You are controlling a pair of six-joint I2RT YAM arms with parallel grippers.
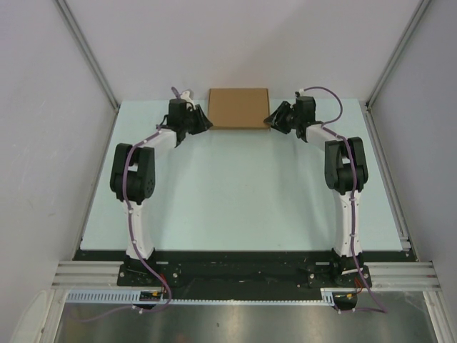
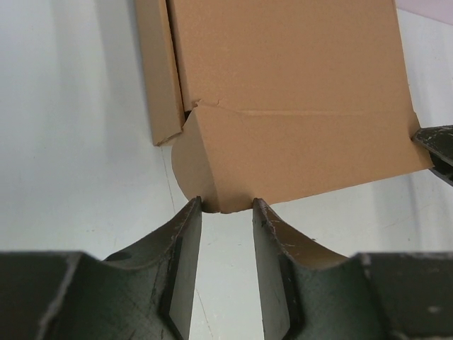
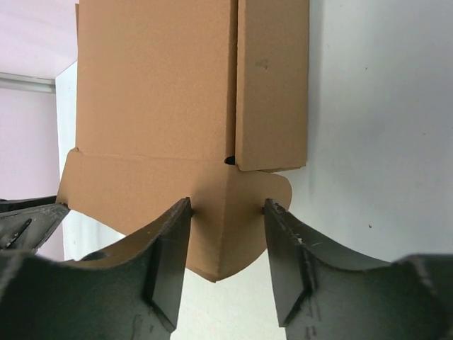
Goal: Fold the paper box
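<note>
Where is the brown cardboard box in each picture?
Top external: the paper box sits at the far middle of the table, between the left end effector and the right end effector.
Left wrist: the paper box fills the upper middle and right, above the left end effector.
Right wrist: the paper box fills the upper left and middle, above the right end effector.
Shared landmark: its near flap, one end effector at each corner.
</note>
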